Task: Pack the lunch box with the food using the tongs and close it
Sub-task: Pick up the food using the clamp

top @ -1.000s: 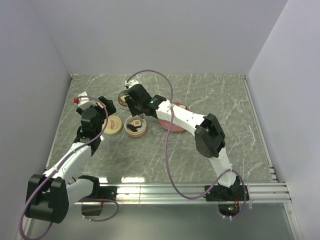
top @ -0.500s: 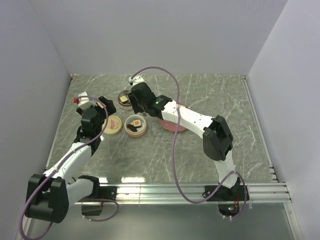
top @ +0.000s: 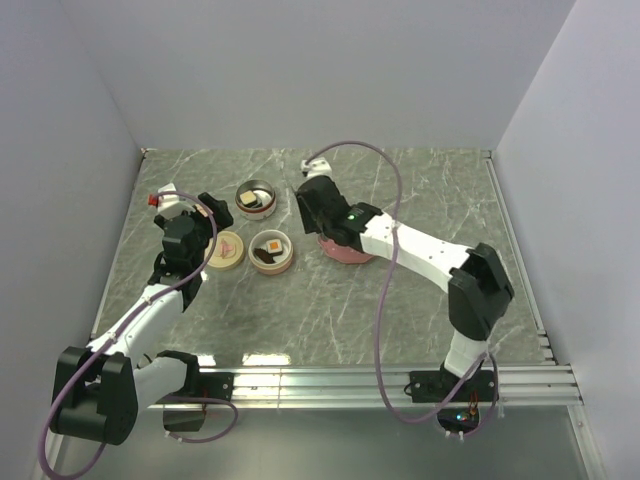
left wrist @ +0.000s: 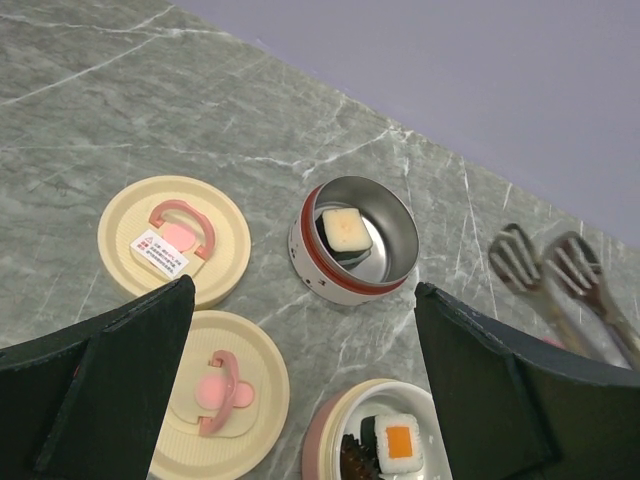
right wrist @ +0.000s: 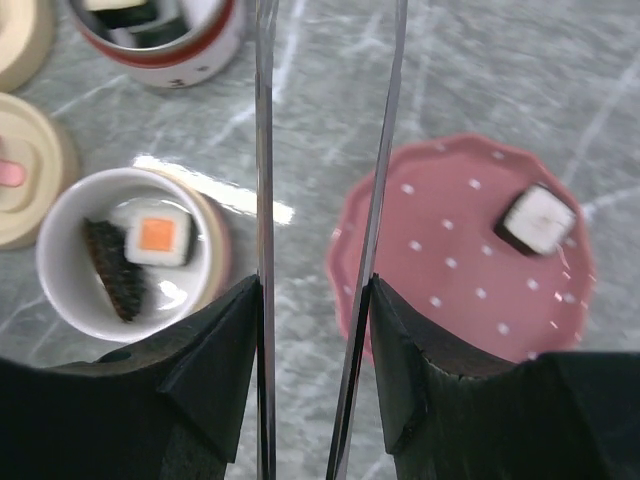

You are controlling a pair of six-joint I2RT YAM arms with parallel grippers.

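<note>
Marble table (top: 400,310) between pale walls (top: 300,70); left fingers (left wrist: 90,400) wide, right fingers (right wrist: 210,370) gripping tongs (right wrist: 263,150).

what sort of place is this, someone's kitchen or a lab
Most likely a robot test cell, not a kitchen: blank grey walls box in a marble-look tabletop, the left arm and right arm are bolted to a metal rail at its edge, and the food looks like toy sushi.

Shiny metal tongs (right wrist: 264,150), a steel-lined container (left wrist: 390,235), a glossy pink plate (right wrist: 450,300) and a smooth marble-patterned tabletop (top: 430,190).
</note>
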